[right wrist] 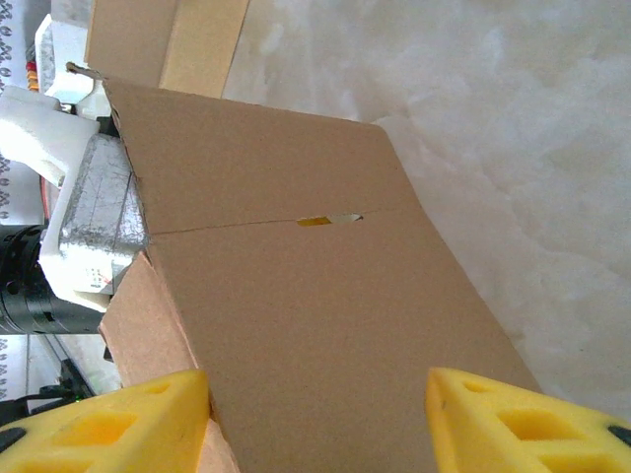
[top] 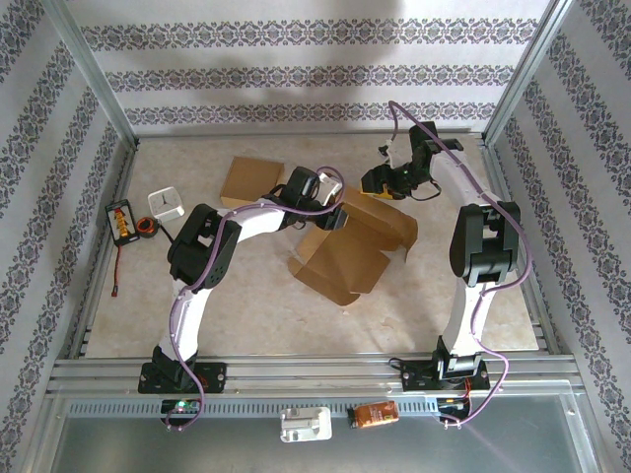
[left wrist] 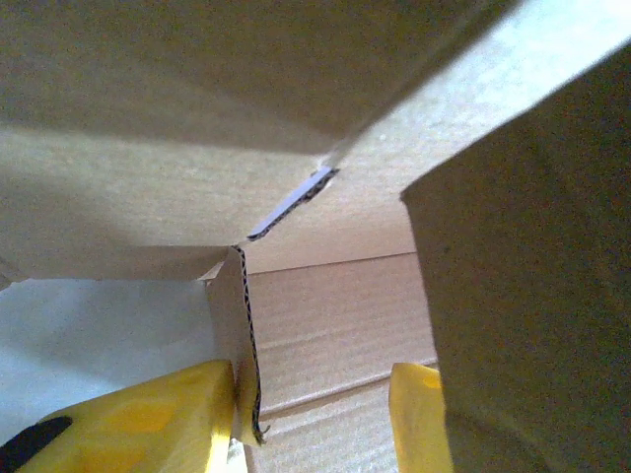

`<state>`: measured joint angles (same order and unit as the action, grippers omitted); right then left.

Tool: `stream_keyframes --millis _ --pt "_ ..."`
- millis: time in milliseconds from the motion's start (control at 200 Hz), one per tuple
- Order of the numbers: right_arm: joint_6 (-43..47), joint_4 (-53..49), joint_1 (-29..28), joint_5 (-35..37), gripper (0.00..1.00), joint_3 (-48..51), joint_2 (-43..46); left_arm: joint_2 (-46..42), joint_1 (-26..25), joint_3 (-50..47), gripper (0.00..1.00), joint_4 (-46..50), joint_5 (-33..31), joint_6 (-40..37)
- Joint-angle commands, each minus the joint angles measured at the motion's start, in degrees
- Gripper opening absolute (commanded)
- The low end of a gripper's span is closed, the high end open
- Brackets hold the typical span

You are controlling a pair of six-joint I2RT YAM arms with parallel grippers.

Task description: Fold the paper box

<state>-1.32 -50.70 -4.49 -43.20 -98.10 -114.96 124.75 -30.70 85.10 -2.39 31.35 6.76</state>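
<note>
Lying half-folded on the beige table (top: 246, 315), the brown corrugated cardboard box (top: 340, 264) has both arms at it. The left gripper (left wrist: 314, 424) sits inside, its yellow fingers spread with a thin flap beside one. The right gripper (right wrist: 315, 414) has its fingers spread over an outer panel. The label on the small orange device (top: 121, 222) is too small to read.

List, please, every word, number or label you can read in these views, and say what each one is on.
No text can be read anywhere.
Cardboard box: plain, no print.
Orange-and-black device at far left: markings too small to read.
White square device beside it: face too small to read.
Orange device in the foreground: blurred.
</note>
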Motion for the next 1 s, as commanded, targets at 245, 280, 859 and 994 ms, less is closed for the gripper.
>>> stream_keyframes --millis 245,280,859,994 --pt "0.99 -0.4 0.01 1.43 0.59 -0.86 -1.34 -2.89 -3.58 -4.32 0.52 -6.4 1.92 -4.6" --pt "1.09 -0.48 0.01 1.6 0.59 -0.86 -1.32 -4.24 -3.49 -5.77 0.56 -8.73 1.71 -4.06" --pt "1.32 -1.02 -0.07 1.8 0.59 -1.04 -1.15 -21.01 7.11 -10.77 0.65 0.53 -2.55 -9.43" --pt "1.37 -1.09 -0.25 1.8 0.59 -1.04 -1.04 -17.44 9.57 -3.46 0.67 14.39 -1.2 -18.38"
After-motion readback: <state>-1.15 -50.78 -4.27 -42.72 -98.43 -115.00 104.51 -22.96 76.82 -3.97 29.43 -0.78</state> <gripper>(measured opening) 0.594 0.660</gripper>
